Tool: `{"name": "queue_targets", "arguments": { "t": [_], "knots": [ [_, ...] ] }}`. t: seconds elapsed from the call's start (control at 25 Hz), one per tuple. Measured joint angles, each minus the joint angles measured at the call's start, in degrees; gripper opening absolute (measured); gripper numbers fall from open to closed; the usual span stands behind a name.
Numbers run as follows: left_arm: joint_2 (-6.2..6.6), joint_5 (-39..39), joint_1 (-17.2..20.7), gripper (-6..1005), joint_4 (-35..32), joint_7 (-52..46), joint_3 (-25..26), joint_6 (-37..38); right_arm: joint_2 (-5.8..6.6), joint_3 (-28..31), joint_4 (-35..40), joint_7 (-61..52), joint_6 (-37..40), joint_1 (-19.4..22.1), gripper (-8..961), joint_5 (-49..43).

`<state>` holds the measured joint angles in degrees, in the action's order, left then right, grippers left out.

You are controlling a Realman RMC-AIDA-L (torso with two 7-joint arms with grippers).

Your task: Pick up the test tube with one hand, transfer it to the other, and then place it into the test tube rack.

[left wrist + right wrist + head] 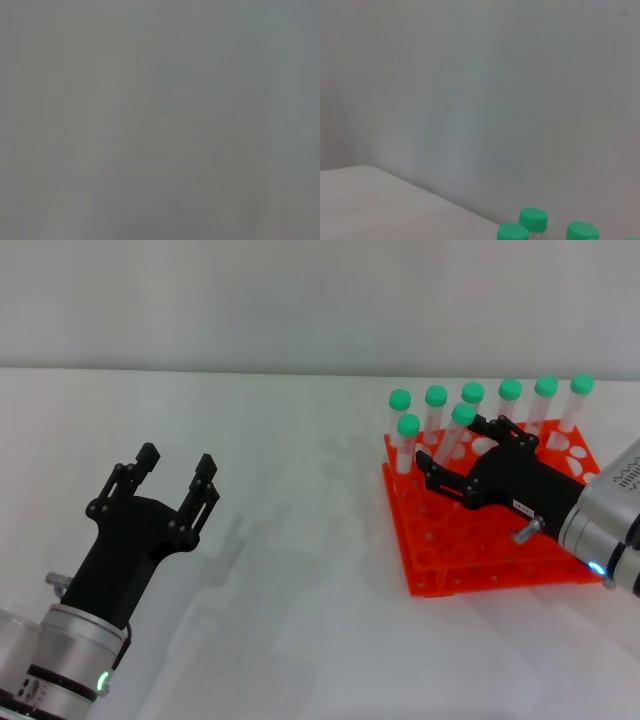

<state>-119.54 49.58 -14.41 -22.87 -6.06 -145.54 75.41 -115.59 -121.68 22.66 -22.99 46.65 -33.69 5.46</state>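
The orange-red test tube rack (470, 550) stands on the white table at the right. Several green-capped tubes stand in its far rows. One test tube (455, 435) leans tilted in a rack hole, its cap (463, 414) below the back row. My right gripper (462, 447), black with a white label, reaches over the rack with its fingers spread on either side of this tilted tube. My left gripper (178, 462) hovers over the table at the lower left, open and empty. The right wrist view shows three green caps (533, 219) at its edge.
The white table (300, 540) stretches between the two arms, with a pale wall behind. The left wrist view shows only a plain grey surface.
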Motion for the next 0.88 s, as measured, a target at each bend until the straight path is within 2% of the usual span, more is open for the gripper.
{"name": "queue_targets", "arguments": {
  "t": [0.4,0.6,0.68,0.88],
  "knots": [
    [0.02,0.04,0.15,685,0.63,0.00,0.00,0.01,0.49,3.07,0.13,0.21,4.62,3.49,874,-0.03],
    [-0.15,0.60,0.89,684,1.82,0.00,0.00,2.94,0.30,11.33,-1.84,6.00,15.33,8.86,874,0.23],
    [-0.22,0.73,1.47,684,2.31,0.00,0.00,4.79,0.05,16.77,-2.38,10.05,18.79,11.48,874,0.59],
    [-0.22,2.11,2.34,684,3.15,0.00,-0.01,6.36,0.16,26.49,-5.58,11.48,19.62,12.98,874,0.76]
  ]
}}
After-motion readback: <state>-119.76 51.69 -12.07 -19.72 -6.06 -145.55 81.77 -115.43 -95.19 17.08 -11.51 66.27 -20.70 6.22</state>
